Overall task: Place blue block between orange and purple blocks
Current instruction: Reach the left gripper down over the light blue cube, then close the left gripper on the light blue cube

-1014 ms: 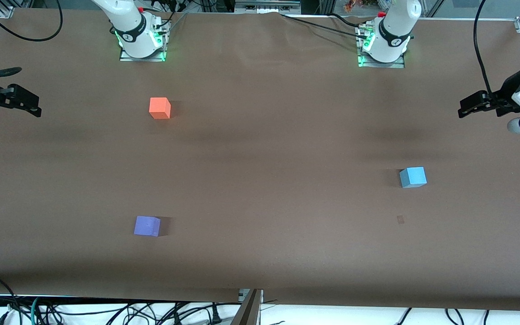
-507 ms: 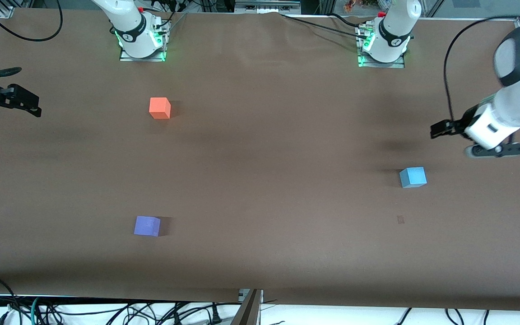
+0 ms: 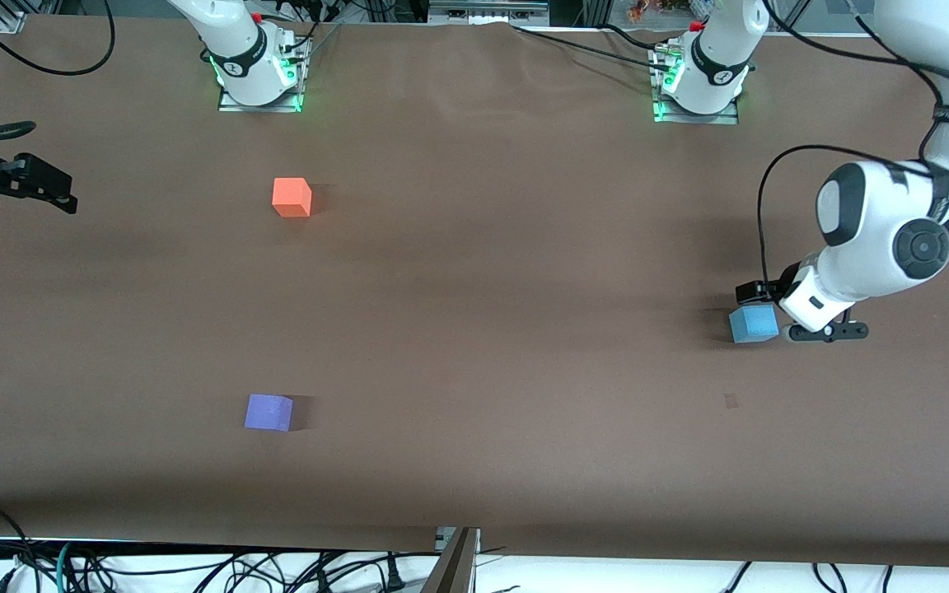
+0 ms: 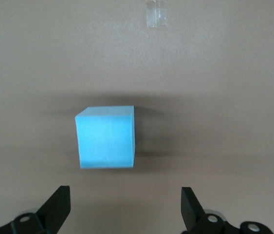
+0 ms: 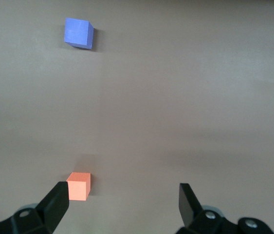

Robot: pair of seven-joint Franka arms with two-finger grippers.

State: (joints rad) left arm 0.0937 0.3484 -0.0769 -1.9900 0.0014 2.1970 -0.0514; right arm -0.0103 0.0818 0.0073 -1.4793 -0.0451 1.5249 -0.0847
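The left gripper [image 3: 759,291] hovers low just over the blue block [image 3: 753,323], fingers [image 4: 59,207] spread wide, the block resting on the table [image 3: 474,329] free of them. The right gripper [image 3: 38,185] waits with fingers apart at its arm's end of the table, the orange block [image 3: 292,198] and purple block [image 3: 268,412] well apart from it.

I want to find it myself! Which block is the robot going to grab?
Look at the brown table, toward the left arm's end. There the left claw hangs open just above the blue block. It is the only sky-blue cube, alone, away from the orange block and purple block.
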